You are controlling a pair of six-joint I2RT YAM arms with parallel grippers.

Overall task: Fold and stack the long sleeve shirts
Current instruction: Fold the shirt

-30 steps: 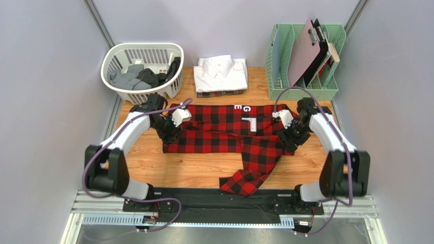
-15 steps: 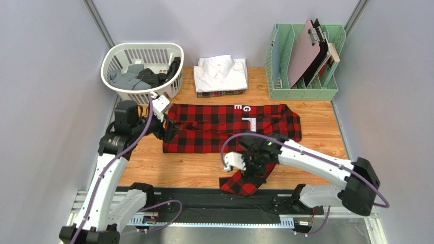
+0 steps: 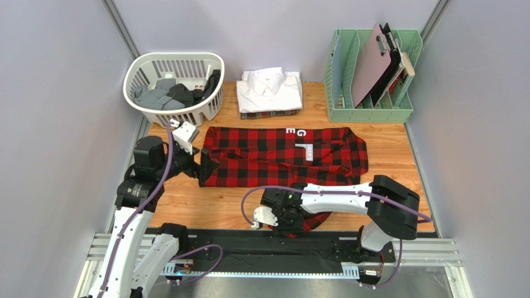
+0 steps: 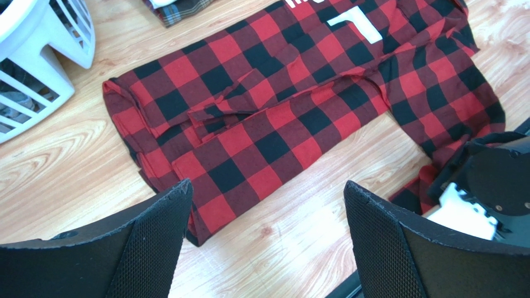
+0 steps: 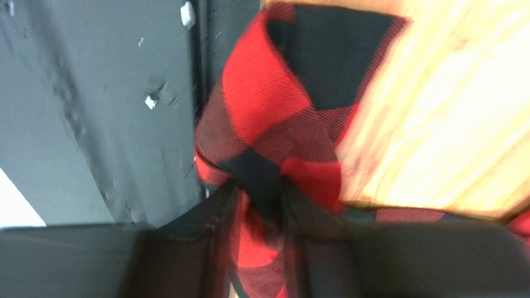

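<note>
The flannel (image 3: 283,158) lies partly folded on the table (image 3: 186,198), its sleeve (image 5: 267,93) reaching the near edge. The cloth is soft, light and limp, so it is likely best taken at cuffs or hems. The right gripper (image 5: 261,205) pinches the sleeve end. The left gripper (image 4: 267,189) hangs wide open and empty over the left hem. The white shirt (image 3: 270,87) is stacked on the plaid shirt (image 3: 267,114). The basket (image 3: 140,68) holds dark clothes (image 3: 171,93), and the rack (image 3: 336,74) holds clipboards (image 3: 373,62).
</note>
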